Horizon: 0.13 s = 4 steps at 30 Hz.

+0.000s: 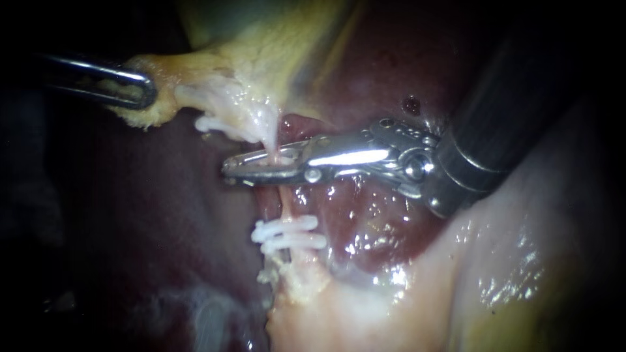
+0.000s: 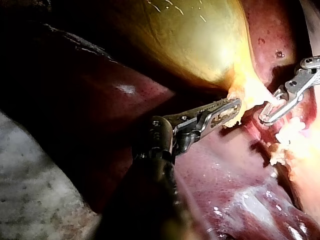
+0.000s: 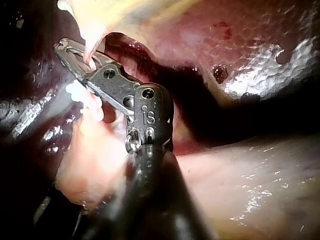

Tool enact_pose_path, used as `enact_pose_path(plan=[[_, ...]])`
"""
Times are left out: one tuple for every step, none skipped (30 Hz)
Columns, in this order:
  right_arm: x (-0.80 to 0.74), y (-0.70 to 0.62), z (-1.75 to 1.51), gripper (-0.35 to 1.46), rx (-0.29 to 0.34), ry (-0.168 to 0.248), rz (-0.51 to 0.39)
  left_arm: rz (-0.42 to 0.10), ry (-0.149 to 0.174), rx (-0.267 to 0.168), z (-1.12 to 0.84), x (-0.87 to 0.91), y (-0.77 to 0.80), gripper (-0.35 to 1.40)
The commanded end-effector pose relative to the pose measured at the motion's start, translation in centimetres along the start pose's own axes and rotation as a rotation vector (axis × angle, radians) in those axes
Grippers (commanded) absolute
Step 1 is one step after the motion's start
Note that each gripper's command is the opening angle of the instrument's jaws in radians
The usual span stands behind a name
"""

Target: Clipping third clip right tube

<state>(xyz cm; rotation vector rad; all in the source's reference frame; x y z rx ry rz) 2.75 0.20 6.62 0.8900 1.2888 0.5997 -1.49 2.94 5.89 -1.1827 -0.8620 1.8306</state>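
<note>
The tube (image 1: pixel 285 207) runs from the gallbladder (image 2: pixel 190 45) down to two white clips (image 1: pixel 290 234). Just above them, the right instrument (image 1: pixel 229 169) seems to pinch the tube in its pincer. The left instrument (image 1: pixel 145 91) has its pincer clamped on yellow tissue (image 1: pixel 153 111) at the gallbladder's neck, over the liver (image 1: pixel 163 215).

Small mark (image 3: pixel 148 117) on right instrument (image 3: pixel 75 55)

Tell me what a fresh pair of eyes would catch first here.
First is the right instrument at the centre of the endoscope view, its jaws shut on the thin tube. Just below it, two white clips already sit across that tube. At upper left, the left instrument holds yellow tissue between its jaws.
</note>
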Motion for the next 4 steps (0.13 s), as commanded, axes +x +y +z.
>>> enact_pose_path(plan=[[0.00, 0.00, 0.00, -0.35, 0.000, 0.000, 0.000, 0.000, 0.000, 0.000, 0.00, 0.00, 0.00, -0.35], [0.00, 0.00, 0.00, -0.35, 0.000, 0.000, 0.000, 0.000, 0.000, 0.000, 0.00, 0.00, 0.00, -0.35], [0.00, 0.01, 0.00, -0.35, 0.000, 0.000, 0.000, 0.000, 0.000, 0.000, 0.00, 0.00, 0.00, -0.35], [-0.01, 0.01, -0.01, -0.35, 0.000, 0.000, 0.000, 0.000, 0.000, 0.000, 0.00, 0.00, 0.00, -0.35]])
